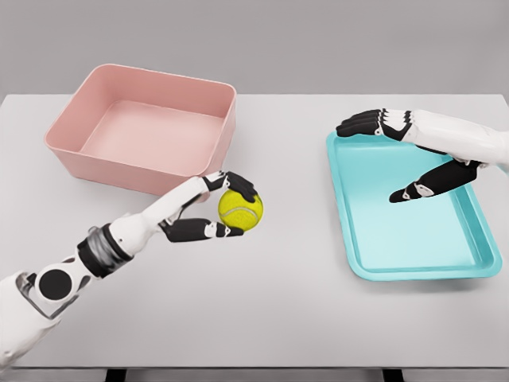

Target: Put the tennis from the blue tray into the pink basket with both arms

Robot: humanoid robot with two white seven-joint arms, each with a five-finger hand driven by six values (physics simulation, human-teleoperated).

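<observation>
My left hand (213, 208) is clamped on the fuzzy yellow tennis ball (240, 208) at frame centre, just below the pink plastic basket (75, 119). I should lift over its near wall before releasing. My right hand (413, 155) hovers splayed above the turquoise tray (477, 263).

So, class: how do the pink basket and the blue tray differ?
The pink basket has tall walls; the blue tray is shallow with a low rim. The basket sits far left on the table, the tray on the right. The right robot hand hovers over the tray; nothing hovers over the basket. Both are empty.
</observation>
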